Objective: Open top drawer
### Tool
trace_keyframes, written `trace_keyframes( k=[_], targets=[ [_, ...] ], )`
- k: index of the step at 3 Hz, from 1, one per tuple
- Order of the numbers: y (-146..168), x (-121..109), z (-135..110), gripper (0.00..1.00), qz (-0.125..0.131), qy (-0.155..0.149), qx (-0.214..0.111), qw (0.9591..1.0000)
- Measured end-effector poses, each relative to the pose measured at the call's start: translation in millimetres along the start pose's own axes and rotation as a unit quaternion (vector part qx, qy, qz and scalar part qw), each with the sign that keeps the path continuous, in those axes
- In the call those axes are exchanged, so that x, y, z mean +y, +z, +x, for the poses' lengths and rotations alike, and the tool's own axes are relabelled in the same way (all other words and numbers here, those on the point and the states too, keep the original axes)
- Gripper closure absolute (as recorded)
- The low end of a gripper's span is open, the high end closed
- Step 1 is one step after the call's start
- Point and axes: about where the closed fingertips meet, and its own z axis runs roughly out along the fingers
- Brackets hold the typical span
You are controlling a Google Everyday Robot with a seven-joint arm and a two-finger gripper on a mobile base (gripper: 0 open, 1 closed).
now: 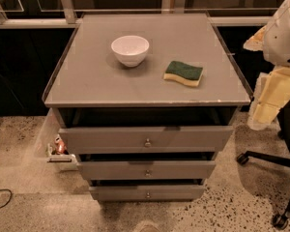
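Note:
The top drawer [145, 139] is the widest grey front of the cabinet, just under the grey top [87, 81], with a small round metal knob [147, 142] at its centre. Its front stands a little forward of the cabinet, with a dark gap above it; its inside is in shadow. Two narrower grey drawers [146, 170] sit below it, each with a knob. My gripper [274, 98], pale yellow below the white arm [285, 28], hangs at the right edge of the view, beside the cabinet's right front corner, well away from the knob and touching nothing.
A white bowl [130, 50] and a green-and-yellow sponge [183, 73] lie on the cabinet top. A black office-chair base [266, 158] with castors stands on the floor at the right. Small clutter [58, 149] and a cable [0, 197] lie at the left.

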Motion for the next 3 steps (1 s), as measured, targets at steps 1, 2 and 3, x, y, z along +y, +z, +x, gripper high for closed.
trace_keyframes(
  k=[1,2,3],
  targets=[
    [0,0,0,0.00,0.000,0.000,0.000,1.0000],
    [6,4,0,0.00,-0.003,-0.005,-0.002,1.0000],
    [36,23,5,0.00,-0.022,-0.019,-0.009,0.9995]
  ],
)
